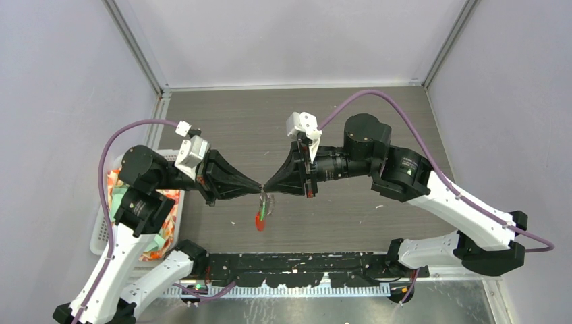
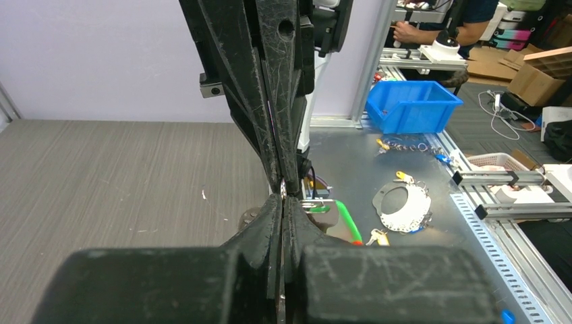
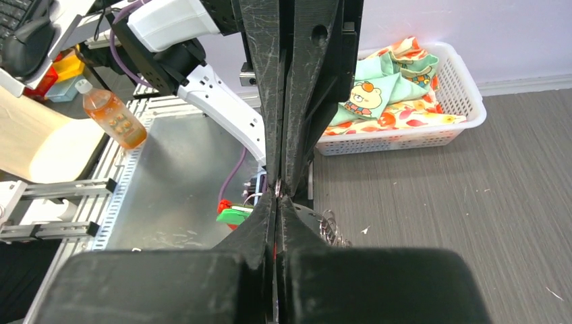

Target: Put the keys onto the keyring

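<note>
My two grippers meet tip to tip above the middle of the table. The left gripper [image 1: 259,187] is shut on a thin bit of metal of the keyring [image 1: 269,201], which hangs just under the tips. The right gripper [image 1: 266,188] is shut too, pinching the same thin metal from the other side. A key with a green head [image 2: 321,208] dangles beside the fingertips, and its green head [image 3: 234,216] also shows in the right wrist view. The red strip [image 1: 260,220] hangs lowest. A coil of silver chain [image 3: 330,230] shows beyond the right fingers. I see no red-and-white tagged key.
A white basket [image 1: 100,233] of coloured cloths stands at the table's left edge, behind the left arm, and the basket [image 3: 465,111] faces the right wrist. The black mounting rail [image 1: 303,260] runs along the near edge. Walls close the left, right and back.
</note>
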Tool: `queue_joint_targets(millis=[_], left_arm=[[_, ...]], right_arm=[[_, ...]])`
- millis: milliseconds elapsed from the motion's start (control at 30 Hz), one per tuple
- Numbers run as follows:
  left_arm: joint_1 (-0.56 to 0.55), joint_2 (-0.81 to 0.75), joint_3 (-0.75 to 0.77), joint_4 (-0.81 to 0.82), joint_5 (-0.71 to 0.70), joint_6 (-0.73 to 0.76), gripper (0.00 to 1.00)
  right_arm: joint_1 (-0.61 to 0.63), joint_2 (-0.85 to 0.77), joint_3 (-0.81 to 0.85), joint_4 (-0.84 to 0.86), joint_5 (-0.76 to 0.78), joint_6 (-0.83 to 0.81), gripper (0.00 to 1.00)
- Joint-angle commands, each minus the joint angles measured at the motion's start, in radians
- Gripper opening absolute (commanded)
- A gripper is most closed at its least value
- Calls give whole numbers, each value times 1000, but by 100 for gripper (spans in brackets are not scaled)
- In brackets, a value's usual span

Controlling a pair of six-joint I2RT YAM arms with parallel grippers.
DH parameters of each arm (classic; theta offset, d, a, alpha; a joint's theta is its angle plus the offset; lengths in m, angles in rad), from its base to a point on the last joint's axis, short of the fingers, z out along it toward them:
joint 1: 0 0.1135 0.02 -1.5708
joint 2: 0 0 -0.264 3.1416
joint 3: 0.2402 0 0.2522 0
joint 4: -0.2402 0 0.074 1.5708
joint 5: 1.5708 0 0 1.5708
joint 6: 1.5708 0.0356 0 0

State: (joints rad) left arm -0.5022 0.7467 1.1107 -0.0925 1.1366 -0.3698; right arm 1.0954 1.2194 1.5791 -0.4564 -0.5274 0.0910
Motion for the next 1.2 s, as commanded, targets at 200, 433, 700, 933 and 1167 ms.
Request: queue_joint_targets(millis=[200, 433, 700, 933, 1167], left_arm=[[-2, -4, 34, -238, 5, 280, 39], [-2, 99, 152, -607, 57, 582, 49], [-2, 138, 178, -787, 76, 734, 24], [-4, 150, 181, -812, 93, 753, 23], [-15, 146, 166, -754, 85, 706, 33]], right_arm=[[-10, 83, 201, -298, 98, -44, 1], [-1, 312, 518, -723, 126, -67, 1], [26, 373, 588, -788, 151, -77, 1], [48, 416, 650, -839, 179, -84, 1], [64, 443, 678, -842, 176, -85, 1]])
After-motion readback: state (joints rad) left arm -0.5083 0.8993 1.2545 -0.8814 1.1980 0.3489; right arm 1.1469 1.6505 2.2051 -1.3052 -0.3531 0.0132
